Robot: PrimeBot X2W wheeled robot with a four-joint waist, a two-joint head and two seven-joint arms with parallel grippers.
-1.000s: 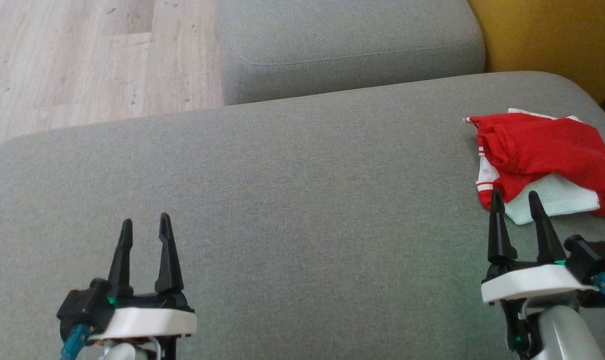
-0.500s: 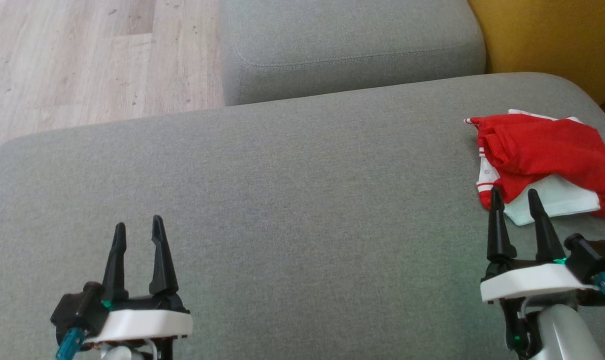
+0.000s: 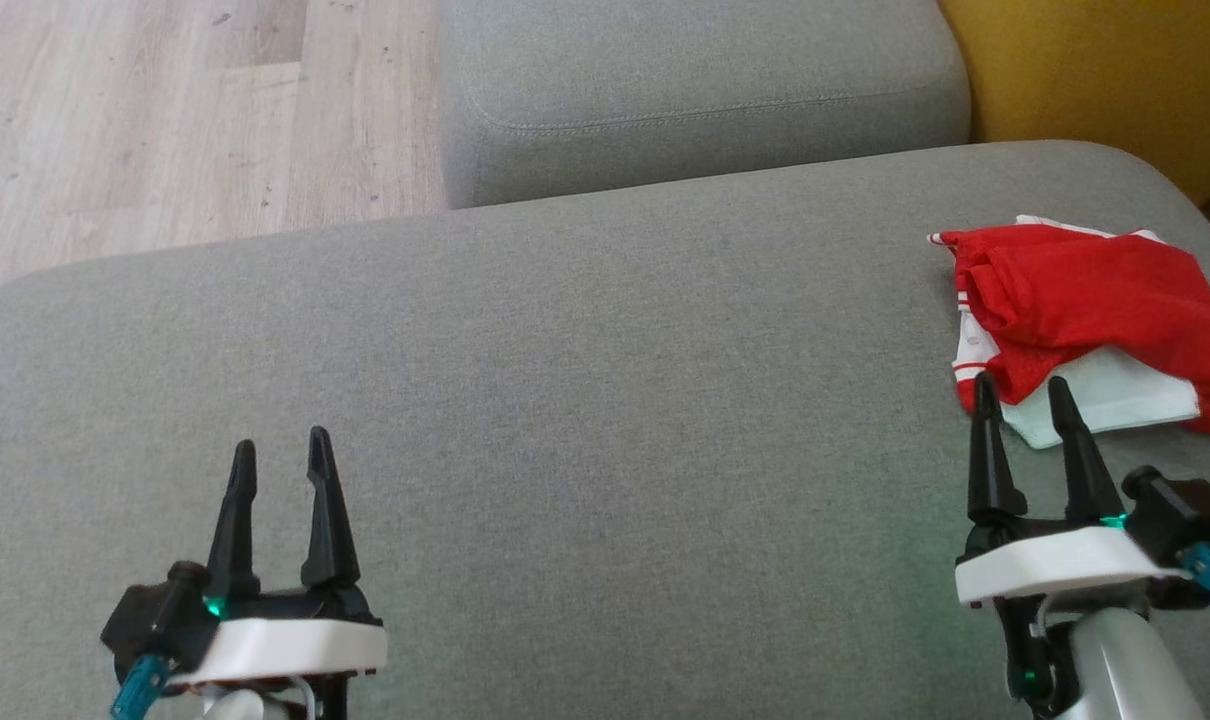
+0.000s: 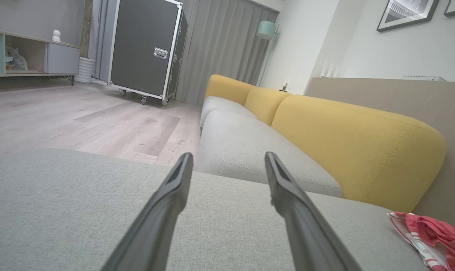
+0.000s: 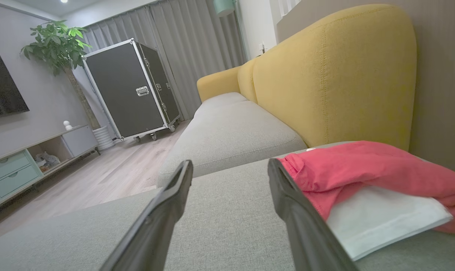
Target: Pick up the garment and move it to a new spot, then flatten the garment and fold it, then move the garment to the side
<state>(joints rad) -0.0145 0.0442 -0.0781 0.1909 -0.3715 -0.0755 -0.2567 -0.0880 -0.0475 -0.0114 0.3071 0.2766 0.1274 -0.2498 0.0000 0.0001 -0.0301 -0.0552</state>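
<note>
The garment (image 3: pixel 1085 300), red with white trim and a white panel, lies folded at the right end of the grey sofa seat (image 3: pixel 605 380). My right gripper (image 3: pixel 1019 390) stands open just short of its near left corner, fingers empty. In the right wrist view the garment (image 5: pixel 366 177) lies to the right of my right gripper (image 5: pixel 229 167), touching its right finger's side. My left gripper (image 3: pixel 281 452) is open and empty over the seat's near left. In the left wrist view my left gripper (image 4: pixel 228 160) points along the sofa, and the garment (image 4: pixel 432 237) shows at the lower right.
A second grey seat cushion (image 3: pixel 695 90) lies beyond the near one, with yellow backrests (image 3: pixel 1105 70) along the right. Wooden floor (image 3: pixel 185 110) is at the upper left. A black wheeled case (image 5: pixel 133 90), a low cabinet (image 5: pixel 32 162) and a plant (image 5: pixel 54 45) stand across the room.
My left gripper has not moved. My right gripper has shifted a little to the left. The garment has not moved.
</note>
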